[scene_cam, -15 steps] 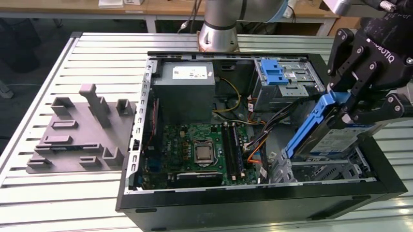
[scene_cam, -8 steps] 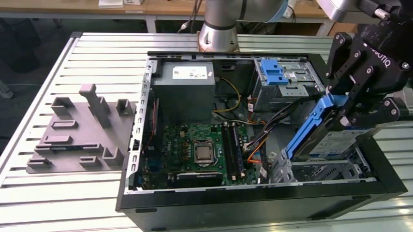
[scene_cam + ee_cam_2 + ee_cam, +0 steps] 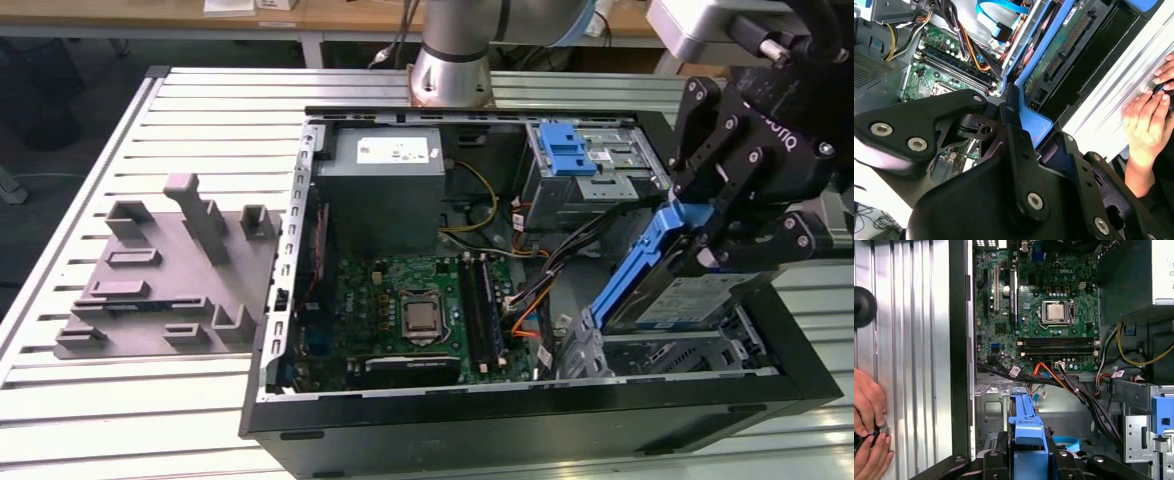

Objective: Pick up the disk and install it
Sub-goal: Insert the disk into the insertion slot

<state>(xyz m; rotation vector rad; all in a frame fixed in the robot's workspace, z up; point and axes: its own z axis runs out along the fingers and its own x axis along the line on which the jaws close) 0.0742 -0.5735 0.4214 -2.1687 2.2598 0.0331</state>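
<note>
An open black computer case (image 3: 507,405) lies on a ribbed metal table (image 3: 200,110), its contents on show in the exterior view. A green motherboard (image 3: 400,300) covers the floor, a grey power-supply box (image 3: 387,175) fills the far corner, and beside it stands a silver cage with a blue latch (image 3: 587,165). Orange and black cables (image 3: 527,310) run between board and cage.

At the case's near corner, on the exterior view's right, the black gripper (image 3: 727,245) is clamped on the disk (image 3: 681,295) by its blue rail. It holds the disk tilted, upper end leaning toward the exterior view's right, over an open metal bay (image 3: 667,355). The disk's lower edge meets the bay's rim from this angle; whether they touch cannot be told.

In the second wrist view the gripper's own linkages cover the fingertips. A person's hand (image 3: 1146,117) shows on the table just outside the case wall, cut off at the frame edge; what it holds is too small to make out. A grey fixture plate (image 3: 154,275) sits on the table on the exterior view's left.
</note>
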